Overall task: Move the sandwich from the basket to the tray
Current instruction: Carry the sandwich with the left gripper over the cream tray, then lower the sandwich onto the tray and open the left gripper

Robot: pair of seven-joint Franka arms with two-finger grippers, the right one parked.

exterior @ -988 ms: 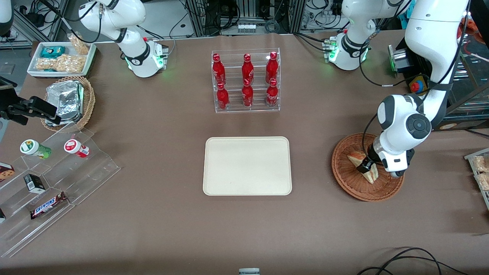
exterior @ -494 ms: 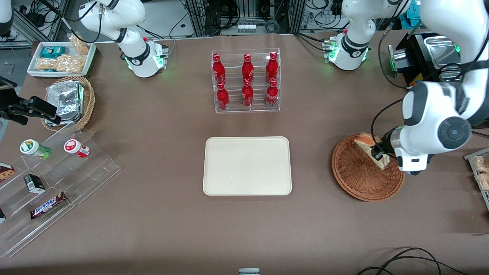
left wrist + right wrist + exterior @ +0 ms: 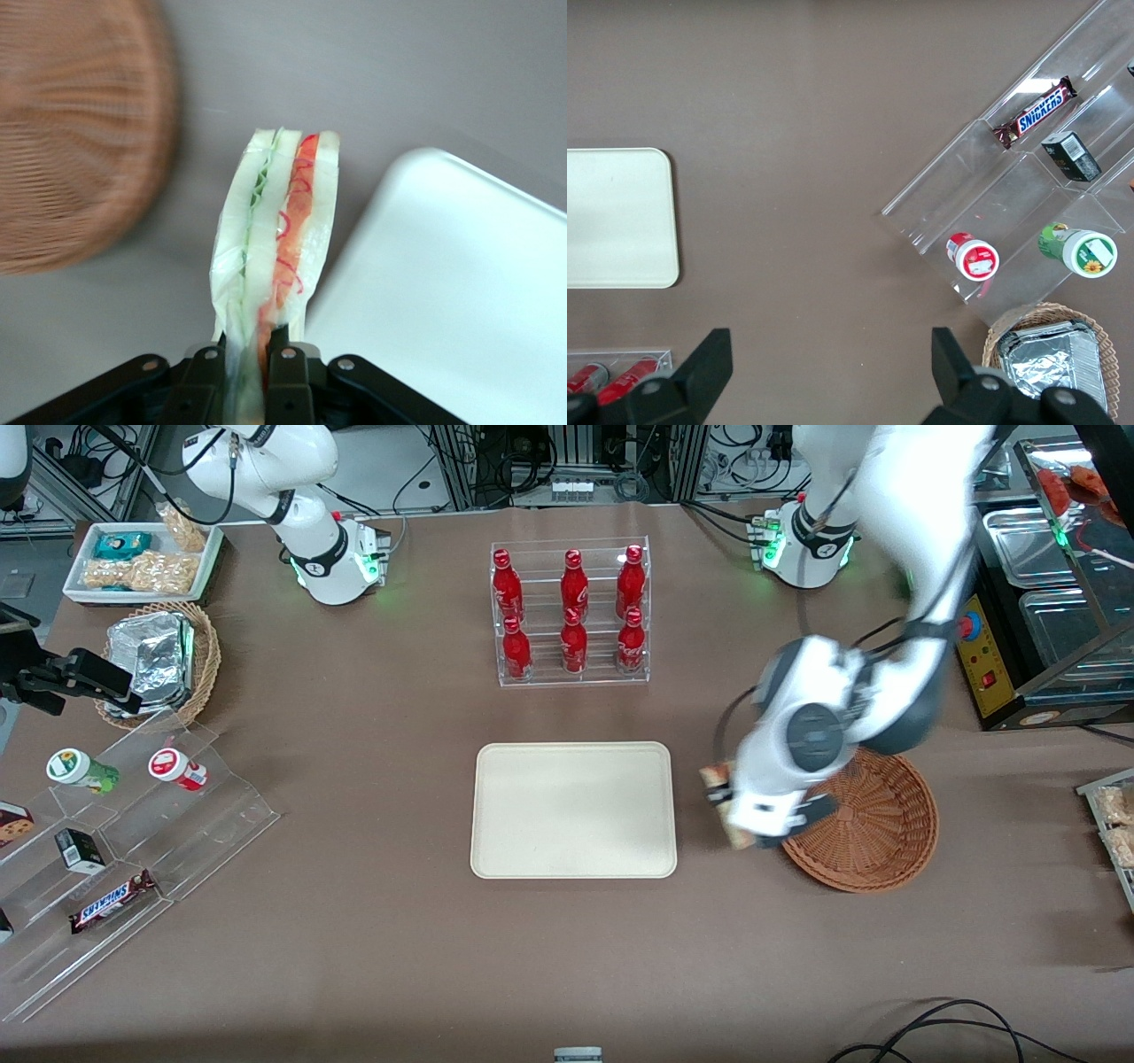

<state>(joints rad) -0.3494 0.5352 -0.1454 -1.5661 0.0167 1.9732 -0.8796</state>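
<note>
My left gripper is shut on the sandwich, a wedge of white bread with pink, orange and green layers. It holds it in the air between the reddish-brown wicker basket and the cream-beige tray. In the left wrist view the sandwich sticks out from between the two black fingers, with the basket on one side and the tray's rounded corner on the other. The basket holds nothing that I can see. The tray also shows in the right wrist view.
A clear rack of red bottles stands farther from the front camera than the tray. Toward the parked arm's end are a clear stepped stand with snacks, a tan basket with a foil container and a white tray of snack packets.
My gripper lifted the sandwich out of the basket and carried it across the basket's rim toward the tray. The basket is left with nothing in it.
</note>
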